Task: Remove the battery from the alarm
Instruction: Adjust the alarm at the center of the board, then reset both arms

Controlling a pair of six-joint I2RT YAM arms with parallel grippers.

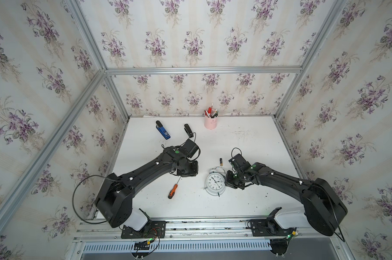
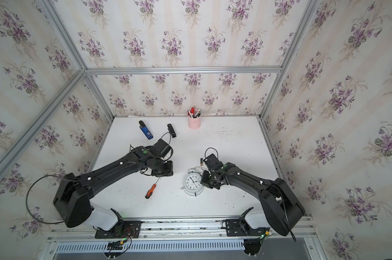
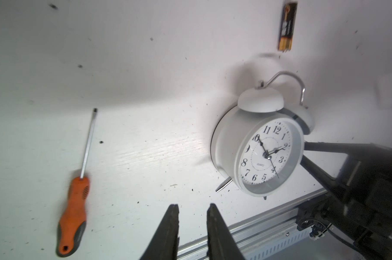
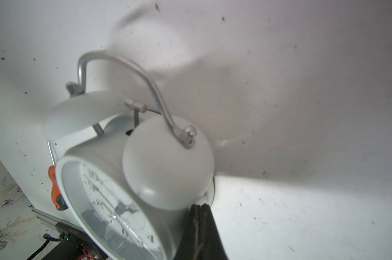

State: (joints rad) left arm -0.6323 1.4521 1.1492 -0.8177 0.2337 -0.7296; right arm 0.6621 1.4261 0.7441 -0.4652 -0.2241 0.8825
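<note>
The white twin-bell alarm point(image 1: 215, 183) point(image 2: 192, 183) stands tilted near the table's front middle, its dial facing up and forward. The battery point(image 1: 221, 161) point(image 2: 201, 161) lies loose on the table just behind it, black with a copper end, and also shows in the left wrist view as the battery point(image 3: 286, 27). My right gripper point(image 4: 199, 206) is shut, its tips pressed against the alarm point(image 4: 134, 180) on its right side below a bell. My left gripper point(image 3: 193, 207) hovers left of the alarm point(image 3: 258, 153), open a little, with nothing between its fingers.
An orange-and-black screwdriver point(image 1: 173, 190) point(image 3: 74, 211) lies left of the alarm, under the left wrist. At the back stand a pink pen cup point(image 1: 210, 122), a blue device point(image 1: 163, 130) and a black stapler point(image 1: 188, 130). The metal front rail point(image 3: 258, 227) runs well in front of my left fingers.
</note>
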